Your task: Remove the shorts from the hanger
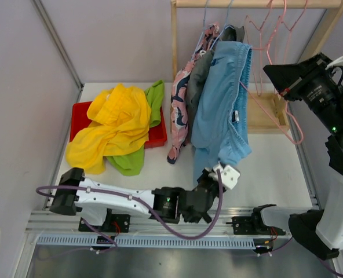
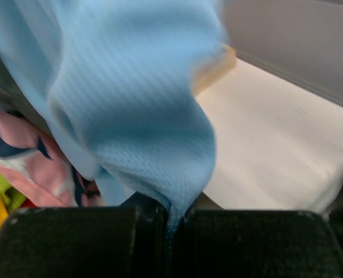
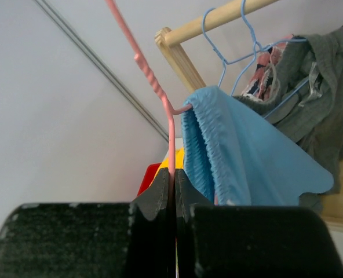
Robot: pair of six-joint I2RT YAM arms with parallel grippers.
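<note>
The light blue shorts (image 1: pixel 221 98) hang in front of the wooden rack (image 1: pixel 174 40) at the back of the table (image 1: pixel 276 168). Their gathered waistband is draped on the wire of a pink hanger (image 3: pixel 154 87), and their legs fall down toward me. My left jaws are clenched on the lowest edge of the light blue cloth. In the left wrist view the fabric funnels into the narrow slit between the two black fingers (image 2: pixel 73 243). My left arm (image 1: pixel 119 200) lies low along the near edge of the table and reaches right to that hem.

My right jaws are pressed together on the pink hanger, gripping its wire just below the waistband, and the wire rises straight out from between them. My right arm (image 1: pixel 319 87) stands high at the right side of the rack.

Just left of the light blue pair, the dark grey shorts (image 1: pixel 199 81) and the pink printed shorts (image 1: pixel 180 104) hang side by side on thin blue hangers (image 3: pixel 223 58). Bare pink hangers (image 1: pixel 270 29) dangle from the rail further right.

Well to the left, the yellow shorts (image 1: pixel 116 121) lie heaped over a red tray (image 1: pixel 157 138). The lime green shorts (image 1: pixel 128 162) lie beneath them, showing at the top and bottom.
</note>
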